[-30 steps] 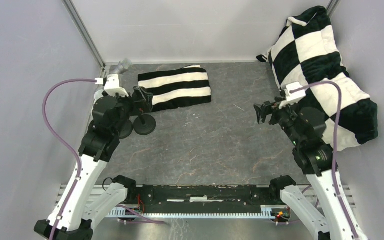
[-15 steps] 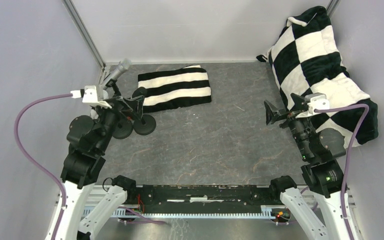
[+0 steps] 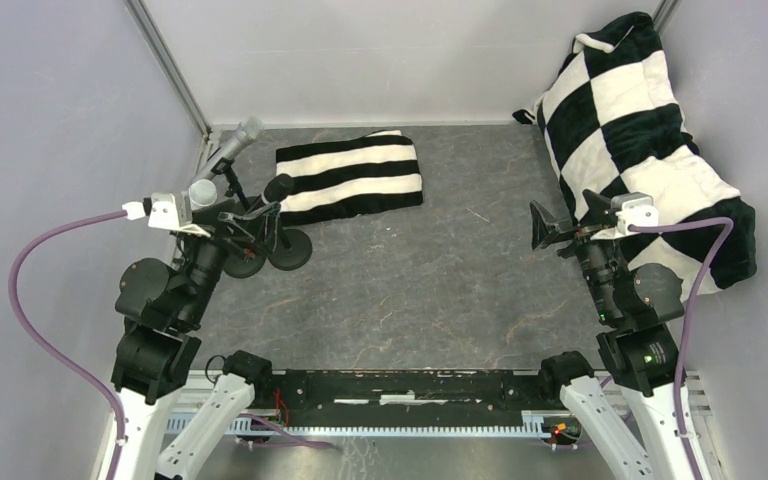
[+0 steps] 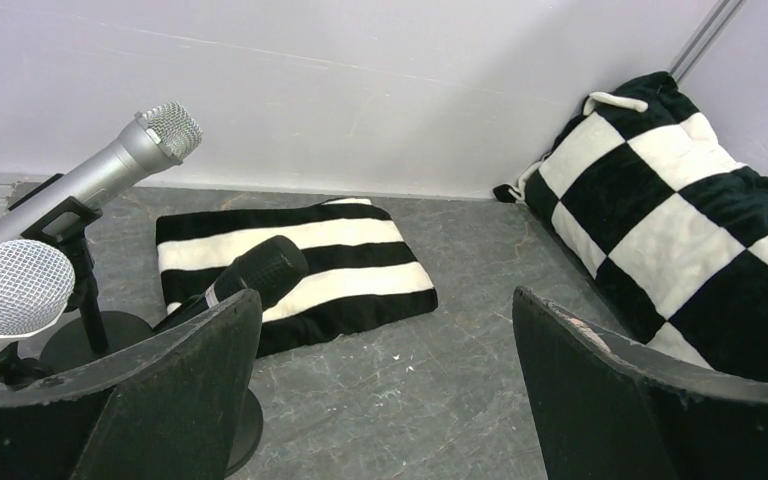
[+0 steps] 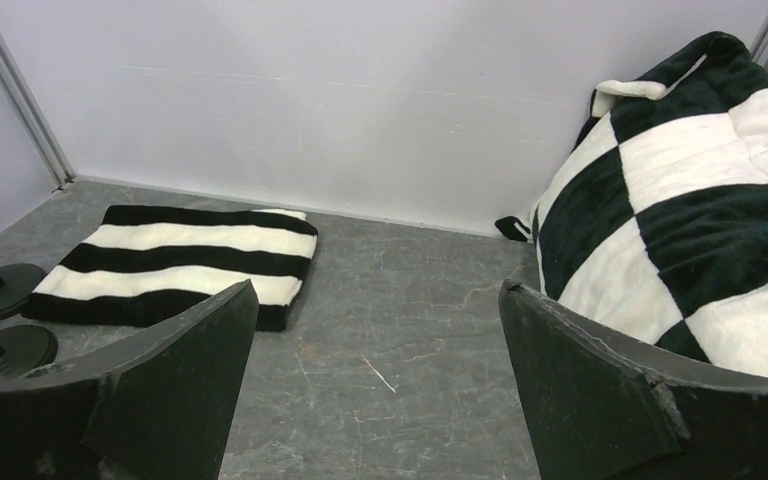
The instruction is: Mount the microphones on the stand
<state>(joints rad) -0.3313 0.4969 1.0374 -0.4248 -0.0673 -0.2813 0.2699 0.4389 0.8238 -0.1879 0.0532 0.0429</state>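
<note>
Three microphones sit tilted on small black stands (image 3: 289,250) at the far left. The silver-grey microphone (image 3: 235,140) rests in a clip at the back, as the left wrist view (image 4: 110,170) shows. The white microphone (image 3: 202,192) has its mesh head at the left edge of the left wrist view (image 4: 10,290). The black microphone (image 3: 272,190) with a pale ring (image 4: 250,275) leans over the striped cloth. My left gripper (image 3: 255,222) is open and empty just near of the stands (image 4: 385,400). My right gripper (image 3: 542,226) is open and empty at the right (image 5: 375,390).
A folded black-and-white striped cloth (image 3: 350,178) lies at the back centre. A large checkered blanket (image 3: 650,150) is piled against the right wall. Round stand bases (image 5: 5,290) sit on the grey floor. Walls close in the left, back and right sides.
My left arm has pulled back toward the near left, uncovering the white microphone's head. My right arm has also drawn back and to the right. Both grippers stay open.
</note>
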